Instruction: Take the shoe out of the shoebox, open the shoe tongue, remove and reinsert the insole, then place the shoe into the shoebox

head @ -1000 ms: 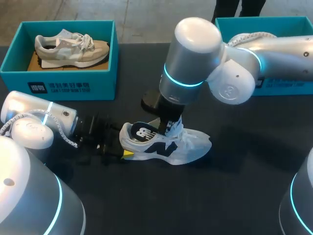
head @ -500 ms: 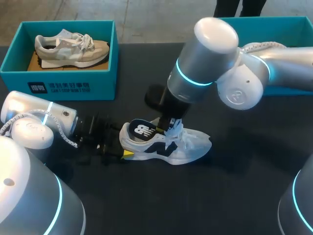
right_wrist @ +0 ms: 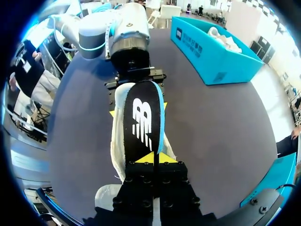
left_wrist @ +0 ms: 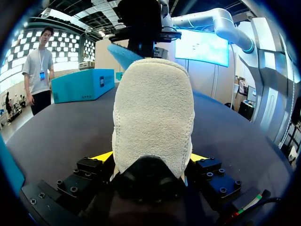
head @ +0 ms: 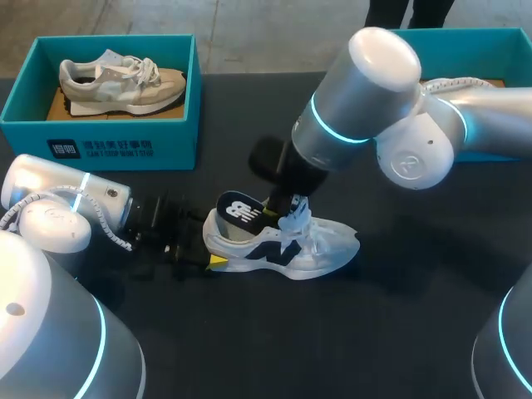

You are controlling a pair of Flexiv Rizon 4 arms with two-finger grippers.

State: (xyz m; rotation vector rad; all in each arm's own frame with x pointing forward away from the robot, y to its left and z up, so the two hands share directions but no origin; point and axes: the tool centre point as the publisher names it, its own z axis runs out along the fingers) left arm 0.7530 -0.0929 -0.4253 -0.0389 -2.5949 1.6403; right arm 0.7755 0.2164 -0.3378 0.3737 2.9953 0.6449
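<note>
Nearest me, the left gripper (head: 212,252) lies low on the table (head: 399,316), at 9 o'clock from the shoe (head: 291,248). It is clenched on the shoe's heel (left_wrist: 153,117), with one yellow fingertip (left_wrist: 101,156) pressed to each side of the pale suede. The shoe, white with a dark logo, stands upright on its sole near the table's middle, toe toward 3 o'clock.

Above the shoe's opening, the right gripper (head: 273,214) comes down from the arm at 2 o'clock. Its tips are pinched on the black insole (head: 241,209); in the right wrist view they meet across it (right_wrist: 143,122). The insole's heel end tilts up clear of the collar, toward 9 o'clock, and its forward part is hidden behind the gripper.

Farther off, the left box (head: 100,133) sits at about 10 o'clock from the shoe, holding a tan shoe (head: 116,79) standing on its sole. The right box (head: 465,35) sits at about 2 o'clock, mostly behind the right arm.
</note>
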